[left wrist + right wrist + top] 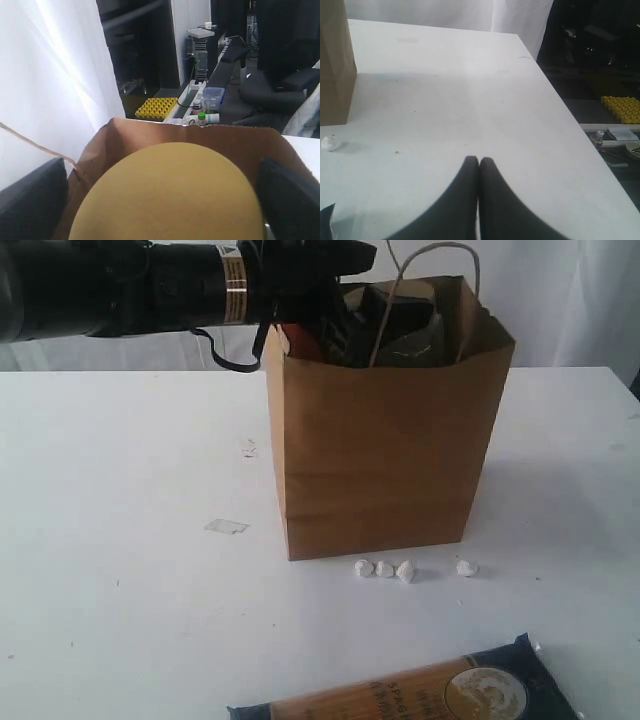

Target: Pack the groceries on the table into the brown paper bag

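While the left hand (162,167) hangs over the open mouth of the brown paper bag (380,440), stock stands as follows.

Item 1, left hand: fingers (30,200) wide apart, one on either side of the tan-lidded jar (167,200), which sits down inside the bag. Brown paper shows between the lid and one finger, so the jar is judged not clamped.

Item 2, right hand (479,160): fingers pressed together, holding nothing, low over the bare counter (470,75), to the right of the bag.

Item 3, bag: upright, mid-counter, handles raised. Dark goods and something red show at its mouth, too crowded to name.

Item 4, long dark-blue-and-tan packet (420,695): flat on the counter in front of the bag, at the near edge of the exterior view and partly cut off by it. It lies well apart from the bag, with the white pebble-like bits (385,568) between the two. Its long axis runs across that view, the right end lying slightly nearer the bag.

Assessment: the packet is the only grocery seen outside the bag. The right hand looks the nearer, since a dark corner at the edge of its wrist view is probably this packet. A grasp would call for parted fingers set across the narrow width, at right angles to the long axis.
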You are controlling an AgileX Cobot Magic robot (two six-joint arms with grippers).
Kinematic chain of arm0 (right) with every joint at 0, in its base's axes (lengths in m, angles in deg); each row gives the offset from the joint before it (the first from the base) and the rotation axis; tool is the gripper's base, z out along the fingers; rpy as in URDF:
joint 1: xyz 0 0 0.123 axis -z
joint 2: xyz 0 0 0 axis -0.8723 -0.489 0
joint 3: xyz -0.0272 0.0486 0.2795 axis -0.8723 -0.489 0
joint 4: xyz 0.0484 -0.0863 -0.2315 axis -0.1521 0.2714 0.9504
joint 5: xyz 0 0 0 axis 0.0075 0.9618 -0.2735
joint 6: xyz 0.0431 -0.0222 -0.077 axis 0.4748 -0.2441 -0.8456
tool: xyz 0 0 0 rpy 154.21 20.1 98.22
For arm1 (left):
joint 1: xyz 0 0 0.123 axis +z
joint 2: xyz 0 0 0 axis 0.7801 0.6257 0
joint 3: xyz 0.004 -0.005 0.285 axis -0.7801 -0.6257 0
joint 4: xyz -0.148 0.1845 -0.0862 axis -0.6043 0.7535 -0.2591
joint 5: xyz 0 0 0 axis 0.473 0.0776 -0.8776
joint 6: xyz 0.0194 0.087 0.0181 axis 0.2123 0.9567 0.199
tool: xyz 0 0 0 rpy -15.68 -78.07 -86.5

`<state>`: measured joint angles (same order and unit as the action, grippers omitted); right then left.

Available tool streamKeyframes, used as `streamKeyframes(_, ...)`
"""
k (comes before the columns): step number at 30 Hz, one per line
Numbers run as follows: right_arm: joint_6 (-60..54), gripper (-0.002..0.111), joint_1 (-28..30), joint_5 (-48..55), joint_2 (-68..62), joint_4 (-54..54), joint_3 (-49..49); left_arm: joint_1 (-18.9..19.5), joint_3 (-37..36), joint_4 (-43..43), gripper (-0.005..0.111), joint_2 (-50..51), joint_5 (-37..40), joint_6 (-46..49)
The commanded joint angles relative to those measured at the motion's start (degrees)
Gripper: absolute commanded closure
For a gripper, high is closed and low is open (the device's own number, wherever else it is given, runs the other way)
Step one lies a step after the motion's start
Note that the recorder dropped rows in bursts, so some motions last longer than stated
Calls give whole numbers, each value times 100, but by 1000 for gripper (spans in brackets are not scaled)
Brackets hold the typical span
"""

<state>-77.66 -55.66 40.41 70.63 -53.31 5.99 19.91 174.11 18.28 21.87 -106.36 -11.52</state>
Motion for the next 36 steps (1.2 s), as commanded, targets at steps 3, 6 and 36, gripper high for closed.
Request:
streamKeyframes(3, 33, 108, 4, -52, 32, 39, -7, -7, 35, -17, 1, -74, -62, -20)
streamKeyframes(6, 33, 108, 4, -52, 32, 39, -7, -7, 35, -17, 1, -88, -72, -20)
streamKeyframes(36, 33, 108, 4, -62, 32, 39, -7, 6, 27, 472, 50, -3188, 4514, 1144)
